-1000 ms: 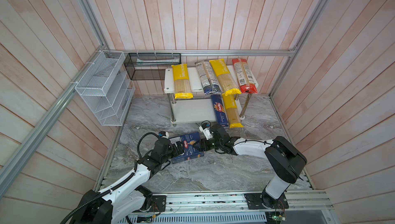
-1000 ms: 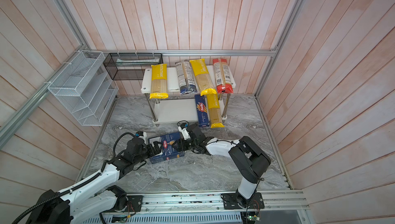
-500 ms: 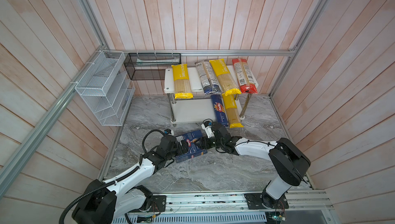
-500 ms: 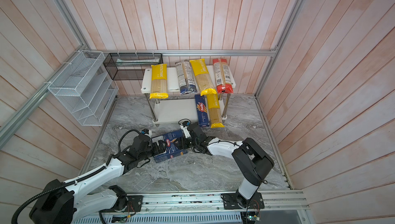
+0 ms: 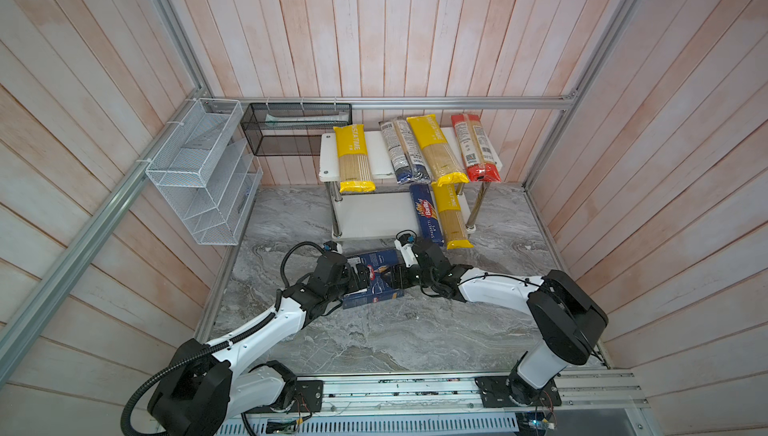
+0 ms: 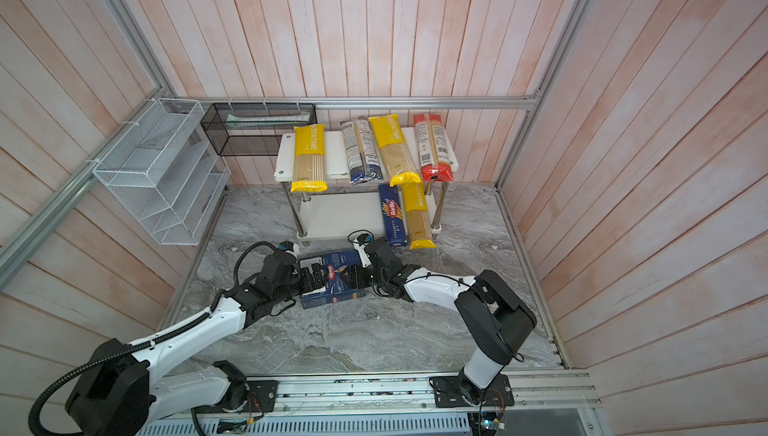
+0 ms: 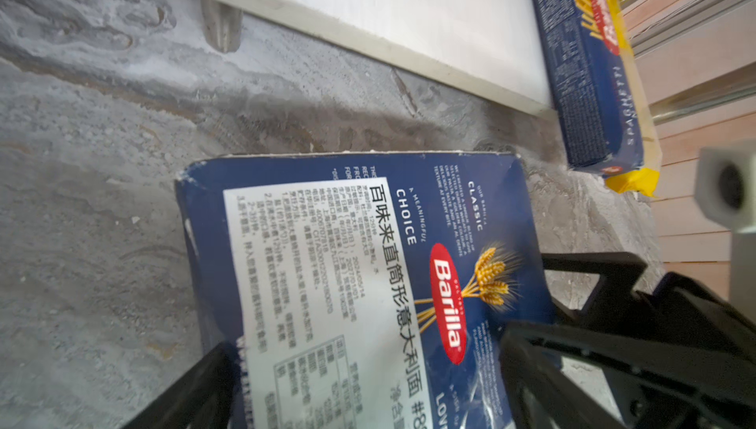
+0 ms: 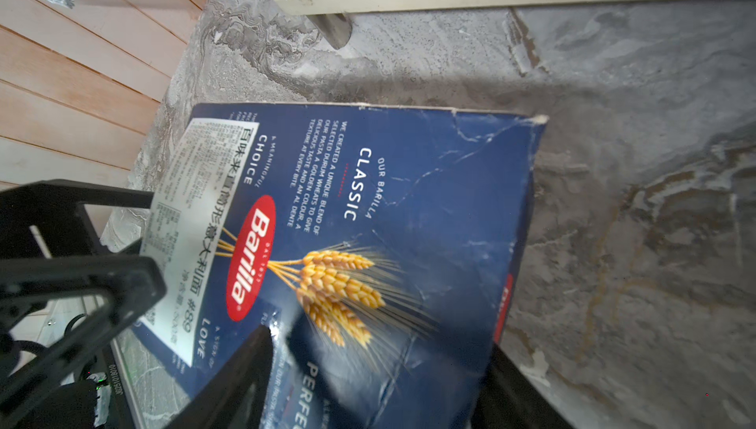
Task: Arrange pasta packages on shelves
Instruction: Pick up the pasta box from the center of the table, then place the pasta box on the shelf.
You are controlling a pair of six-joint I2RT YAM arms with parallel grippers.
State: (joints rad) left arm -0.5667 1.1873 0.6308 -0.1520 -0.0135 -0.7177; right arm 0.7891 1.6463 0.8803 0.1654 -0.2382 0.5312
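Both top views: the wide Barilla box [image 5: 373, 278] is held up above the marble floor [image 5: 374, 338] just off the front edge of the lower shelf board [image 5: 374, 215], with both arms on it. My left gripper [image 5: 360, 278] is open around one end, my right gripper [image 5: 395, 278] has the other. The other six packs are already on the shelves [image 6: 332, 151], four up top, two at the lower board's right end.

Left wrist view: the box [image 7: 368, 283] runs between the black fingers [image 7: 572, 365], one on each long side, so that gripper is around it but not clamped, jaws fully open.

Right wrist view: fingers [image 8: 233, 378] straddle the box [image 8: 368, 222], part open around its right end, one over the top face. Its corners look pretty beaten up.

I'd say it's a two-arm lift now. I'd keep raising both ends evenly, clear the board's front edge, then slide it onto the bare left half.
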